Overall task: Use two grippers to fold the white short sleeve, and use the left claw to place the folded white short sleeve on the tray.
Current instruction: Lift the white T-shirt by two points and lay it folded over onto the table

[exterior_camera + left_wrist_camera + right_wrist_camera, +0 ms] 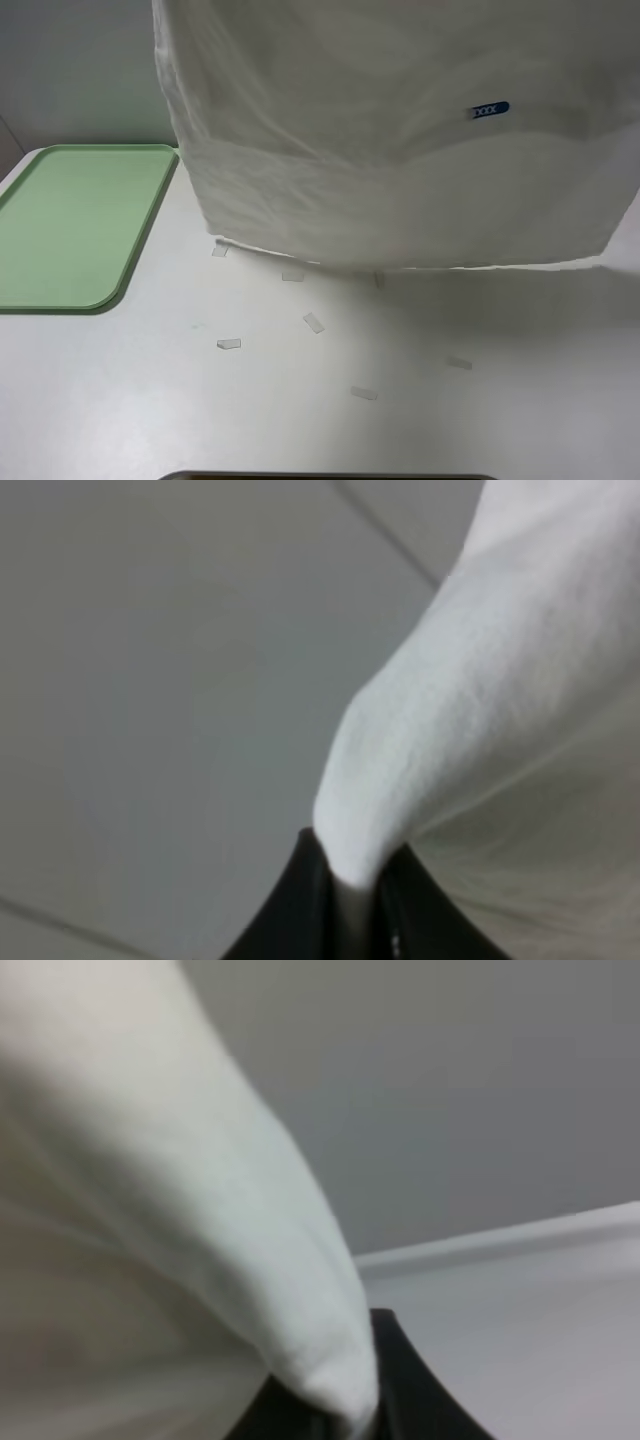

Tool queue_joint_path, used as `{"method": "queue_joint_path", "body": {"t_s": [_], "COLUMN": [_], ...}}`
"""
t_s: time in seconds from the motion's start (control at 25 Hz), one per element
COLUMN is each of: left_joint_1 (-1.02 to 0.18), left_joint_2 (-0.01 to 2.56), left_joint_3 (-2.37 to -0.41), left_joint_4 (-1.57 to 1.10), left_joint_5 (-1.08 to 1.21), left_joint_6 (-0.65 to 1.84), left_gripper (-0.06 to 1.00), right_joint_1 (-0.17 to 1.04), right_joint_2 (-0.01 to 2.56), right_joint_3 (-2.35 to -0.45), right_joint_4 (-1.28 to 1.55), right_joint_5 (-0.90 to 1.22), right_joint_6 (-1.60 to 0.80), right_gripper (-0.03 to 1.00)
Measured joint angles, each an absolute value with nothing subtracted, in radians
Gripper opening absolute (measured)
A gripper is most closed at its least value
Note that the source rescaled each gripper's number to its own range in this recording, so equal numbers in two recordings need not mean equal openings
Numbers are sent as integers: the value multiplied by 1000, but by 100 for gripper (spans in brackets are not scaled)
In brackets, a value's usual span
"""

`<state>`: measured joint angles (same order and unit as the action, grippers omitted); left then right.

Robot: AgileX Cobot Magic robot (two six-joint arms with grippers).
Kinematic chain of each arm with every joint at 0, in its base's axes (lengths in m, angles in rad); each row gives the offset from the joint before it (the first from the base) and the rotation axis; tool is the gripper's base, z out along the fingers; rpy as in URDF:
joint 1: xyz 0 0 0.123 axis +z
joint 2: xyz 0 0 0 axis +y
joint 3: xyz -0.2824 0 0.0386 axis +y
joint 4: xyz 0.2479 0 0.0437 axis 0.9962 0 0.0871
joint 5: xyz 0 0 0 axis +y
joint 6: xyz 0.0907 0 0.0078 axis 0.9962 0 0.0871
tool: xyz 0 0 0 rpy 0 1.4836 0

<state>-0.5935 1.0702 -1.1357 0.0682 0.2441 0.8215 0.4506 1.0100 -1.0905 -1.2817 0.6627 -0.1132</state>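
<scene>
From the high camera, the white short sleeve (400, 150) hangs spread in the air and fills the picture from about eleven o'clock round to three. Its blue label (490, 109) sits near two o'clock. The lower hem runs across the middle, and whether it brushes the table (300, 430) or hangs just clear is hard to judge. The tray (70, 230) lies flat at nine o'clock, apart from the cloth, with nothing on it. A few small pale tape scraps (314, 322) are scattered on the table under the hem, toward six o'clock.

At the left wrist, the left claw (352, 885) is clamped tight on a bunched fold of the shirt, black fingers on either side of the fabric.

At the right wrist, the right gripper (340, 1415) likewise pinches a rounded fold of the shirt between closed fingers.
</scene>
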Motion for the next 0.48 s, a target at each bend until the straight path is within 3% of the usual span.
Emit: {"method": "queue_joint_path", "body": {"t_s": [0.32, 0.48], "left_joint_1": [-844, -881], "left_joint_2": [953, 908], "left_joint_3": [-1233, -1242], "left_joint_4": [66, 68], "left_joint_5": [329, 355], "left_joint_6": [796, 792], "left_gripper": [0, 0], "right_joint_1": [669, 712], "right_joint_2": [787, 735], "right_joint_3": [-1091, -1092], "right_joint_4": [-1277, -1278], "right_joint_5": [724, 853], "right_joint_6": [-305, -367], "right_gripper": [0, 0]}}
